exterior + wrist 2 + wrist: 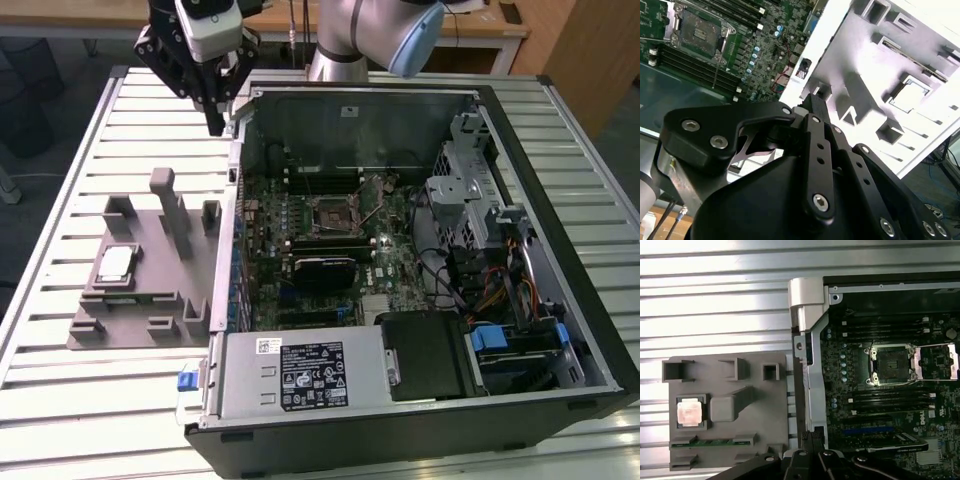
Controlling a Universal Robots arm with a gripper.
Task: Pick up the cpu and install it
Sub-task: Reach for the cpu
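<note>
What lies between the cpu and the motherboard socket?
In the first wrist view: the holder's raised grey block beside the cpu, then the case's metal wall before the socket.

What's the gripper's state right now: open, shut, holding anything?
Gripper: shut, fingertips together, holding nothing. The cpu lies in the grey holder, apart from the gripper.
</note>
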